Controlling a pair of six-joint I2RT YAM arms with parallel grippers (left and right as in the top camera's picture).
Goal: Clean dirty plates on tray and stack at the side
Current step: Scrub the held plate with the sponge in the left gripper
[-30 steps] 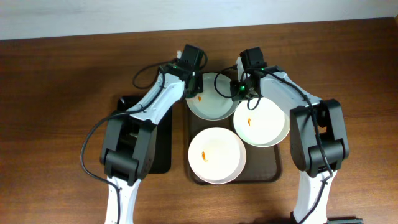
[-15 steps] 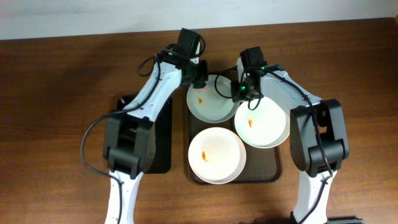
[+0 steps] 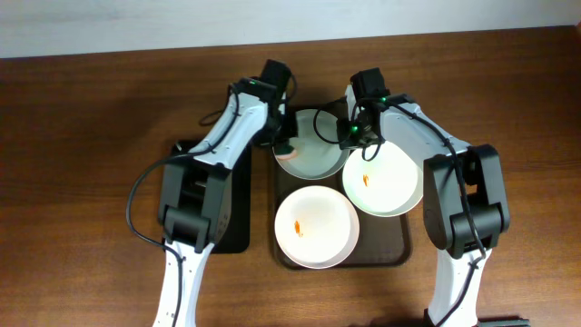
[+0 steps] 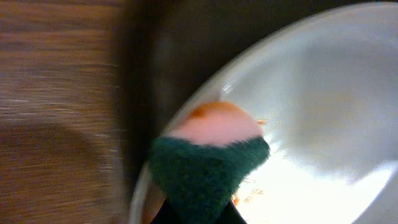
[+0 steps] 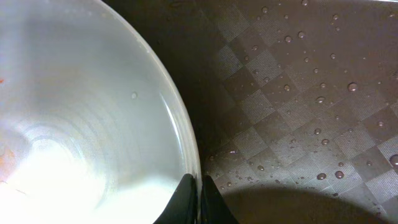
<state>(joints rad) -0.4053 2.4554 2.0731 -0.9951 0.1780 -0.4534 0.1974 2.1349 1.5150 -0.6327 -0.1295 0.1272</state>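
Three plates (image 3: 316,227) lie on the tray (image 3: 392,247); none is stacked beside it on the surface (image 3: 82,127). The left jaws clench a sponge (image 4: 211,168) against the rear plate (image 3: 313,156), whose rim the right jaws pinch. Judged an early stage: the other two plates show orange smears.

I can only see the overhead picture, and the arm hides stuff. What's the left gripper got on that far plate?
Observer: The left gripper holds a sponge, green with a pink part, at the edge of the far plate.
Operator: Is it clean now?
Observer: No, orange flecks lie on it right beside the sponge.
Operator: And the other arm?
Observer: The right gripper pinches the same far plate by its rim.
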